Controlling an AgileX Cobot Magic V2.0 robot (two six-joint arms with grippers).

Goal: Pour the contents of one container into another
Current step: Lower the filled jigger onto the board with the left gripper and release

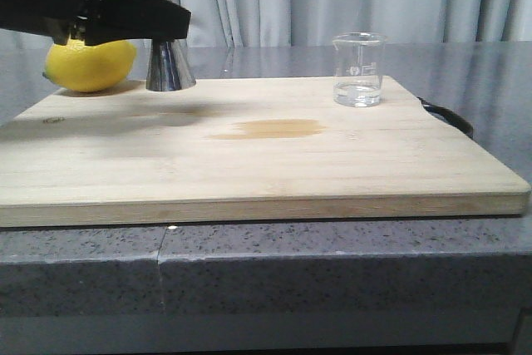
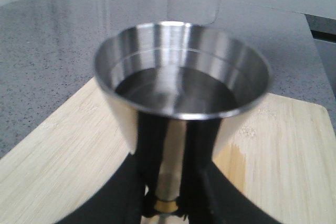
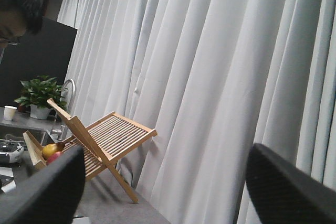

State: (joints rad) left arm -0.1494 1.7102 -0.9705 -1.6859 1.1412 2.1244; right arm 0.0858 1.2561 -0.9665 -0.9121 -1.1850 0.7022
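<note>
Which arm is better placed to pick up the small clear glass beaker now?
The right. The left gripper is closed on the tall shiny steel jigger beside the yellow lemon. The right gripper is open and empty, and the small clear glass beaker stands on the board's right side.

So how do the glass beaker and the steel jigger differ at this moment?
The glass beaker is clear, straight-sided and stands free at the right of the cutting board; the steel jigger is shiny, opaque and flares out, at the board's left by the lemon. The left tool clamps the jigger's waist, while nothing touches the beaker. Only the beaker is upright on the board with liquid inside; the jigger is held in the air.
</note>
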